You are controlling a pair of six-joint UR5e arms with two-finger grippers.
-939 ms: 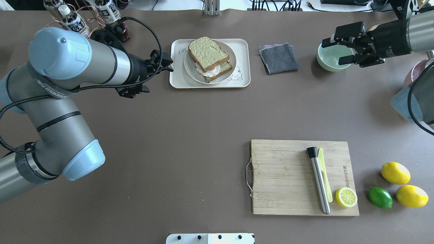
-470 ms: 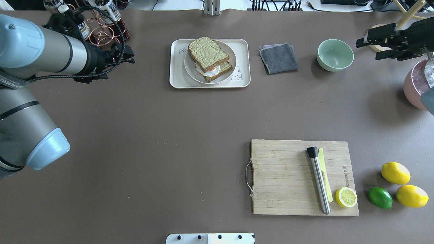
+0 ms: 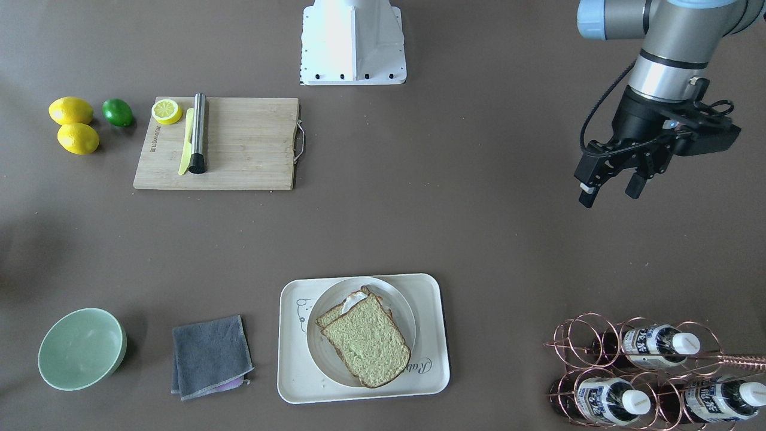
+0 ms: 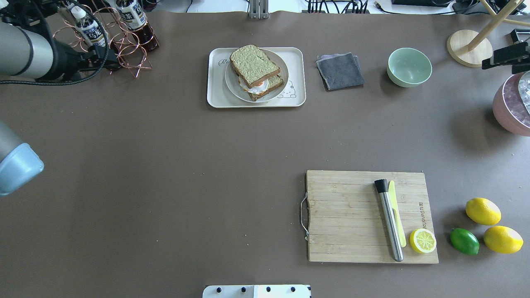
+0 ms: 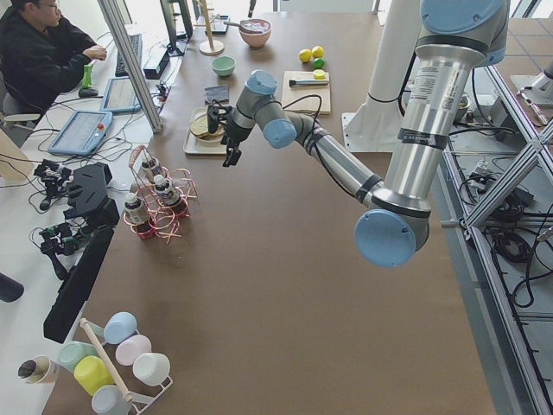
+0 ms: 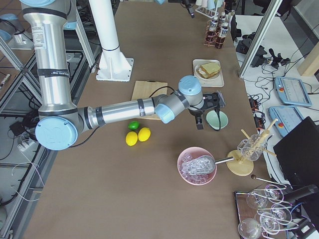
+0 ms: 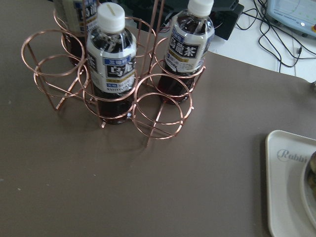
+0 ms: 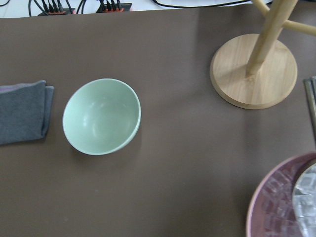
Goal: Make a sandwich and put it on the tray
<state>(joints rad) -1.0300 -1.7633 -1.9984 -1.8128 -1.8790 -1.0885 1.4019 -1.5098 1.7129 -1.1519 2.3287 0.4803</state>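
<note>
By my reckoning the job is at its end: the sandwich [image 4: 253,66] sits stacked on a round plate [image 4: 283,71], and the plate rests inside the tray [image 4: 297,56] at the table's 12 o'clock in the overhead view; the top slice lies skewed across the lower one, with the egg peeking out at its 6 o'clock edge. My left gripper [image 3: 608,194] hangs above bare table, well off at the tray's 9 o'clock beside the bottle rack [image 4: 124,41], jaws apart and holding nothing. My right gripper [image 4: 499,48] shows only at the view's edge, out at the tray's 3 o'clock beyond the green bowl [image 4: 409,67]; its two fingers look parted and empty. I judge that no grasp is left to make; the next move calls only for carrying both arms clear, keeping my left away from the bottles.
</note>
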